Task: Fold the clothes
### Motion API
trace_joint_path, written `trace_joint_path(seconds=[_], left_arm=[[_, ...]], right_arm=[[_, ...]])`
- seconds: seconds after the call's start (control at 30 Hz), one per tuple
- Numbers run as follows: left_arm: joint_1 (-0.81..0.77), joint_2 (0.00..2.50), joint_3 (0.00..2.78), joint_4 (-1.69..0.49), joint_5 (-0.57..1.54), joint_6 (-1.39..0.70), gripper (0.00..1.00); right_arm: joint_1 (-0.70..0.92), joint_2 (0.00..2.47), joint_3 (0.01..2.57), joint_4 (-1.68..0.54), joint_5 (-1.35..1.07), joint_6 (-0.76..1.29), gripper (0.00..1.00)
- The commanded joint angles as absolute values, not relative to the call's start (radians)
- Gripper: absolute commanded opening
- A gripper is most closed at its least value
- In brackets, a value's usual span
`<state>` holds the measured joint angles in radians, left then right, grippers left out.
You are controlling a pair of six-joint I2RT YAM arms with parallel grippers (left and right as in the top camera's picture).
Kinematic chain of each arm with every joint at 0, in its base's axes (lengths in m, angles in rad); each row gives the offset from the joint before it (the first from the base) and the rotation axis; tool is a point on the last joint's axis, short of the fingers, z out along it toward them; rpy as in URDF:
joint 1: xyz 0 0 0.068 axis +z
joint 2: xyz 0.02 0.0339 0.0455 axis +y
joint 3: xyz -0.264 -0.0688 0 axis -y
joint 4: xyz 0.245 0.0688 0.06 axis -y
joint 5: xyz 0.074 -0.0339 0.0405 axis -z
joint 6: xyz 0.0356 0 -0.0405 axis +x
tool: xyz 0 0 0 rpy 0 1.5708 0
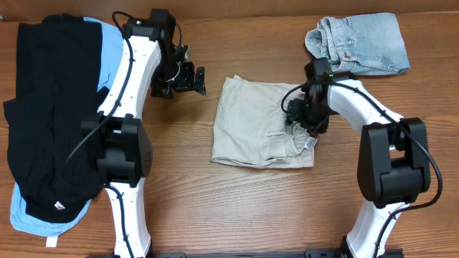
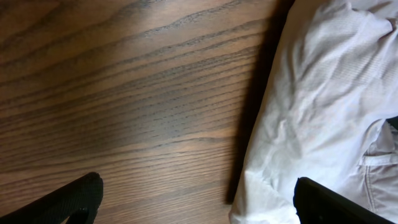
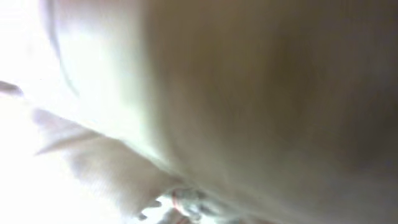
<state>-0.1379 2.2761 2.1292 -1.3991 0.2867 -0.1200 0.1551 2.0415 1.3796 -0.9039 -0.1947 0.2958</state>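
The pale beige shorts (image 1: 251,122) lie folded in the middle of the table. They also show at the right of the left wrist view (image 2: 323,106). My left gripper (image 1: 188,77) is open and empty over bare wood just left of the shorts; its two fingers (image 2: 199,208) hang well above the table. My right gripper (image 1: 297,116) is down on the right part of the shorts, where the cloth is bunched. Blurred beige cloth (image 3: 186,112) fills the right wrist view and hides the fingers. Black garments (image 1: 50,122) lie on a sky-blue one (image 1: 107,54) at the far left.
A crumpled light-blue denim garment (image 1: 358,43) lies at the back right. The black and sky-blue pile covers the table's left edge. The brown wood table (image 1: 237,208) shows in front of the shorts.
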Motion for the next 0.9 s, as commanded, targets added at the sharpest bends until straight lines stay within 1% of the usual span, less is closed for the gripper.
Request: trace_joint_path(seconds=[0.0,0.1,0.2,0.23,0.33,0.6,0.67,0.87], left_arm=[[-0.145,2.263,2.149,-1.397,0.278,-0.101,1.0],[-0.145,2.263,2.149,-1.397,0.279,-0.101,1.0],[-0.145,2.263,2.149,-1.397,0.279,-0.101,1.0],[-0.145,2.263,2.149,-1.397,0.279,-0.101,1.0],[-0.145,2.263,2.149,-1.396,0.281,-0.101,1.0],[-0.144,2.263,2.149,-1.395,0.281,-0.101,1.0],[-0.144,2.263,2.149,-1.395,0.28,-0.101,1.0],[-0.145,2.263,2.149,-1.395,0.28,-0.101,1.0]], right_arm=[[0.159,2.148,1.343,-0.853,-0.398,0.235,0.44],[0.159,2.148,1.343,-0.844,-0.419,0.235,0.31],[0.159,2.148,1.343,-0.837,-0.421,0.234,0.06],[0.159,2.148,1.343,-0.834,-0.421,0.234,0.04],[0.159,2.147,1.343,-0.822,-0.438,0.228,0.04],[0.114,2.105,1.411,-0.85,-0.677,0.127,0.04],[0.092,2.055,1.469,-0.897,-0.749,0.099,0.04],[0.054,1.919,1.547,-0.918,-0.806,0.128,0.04]])
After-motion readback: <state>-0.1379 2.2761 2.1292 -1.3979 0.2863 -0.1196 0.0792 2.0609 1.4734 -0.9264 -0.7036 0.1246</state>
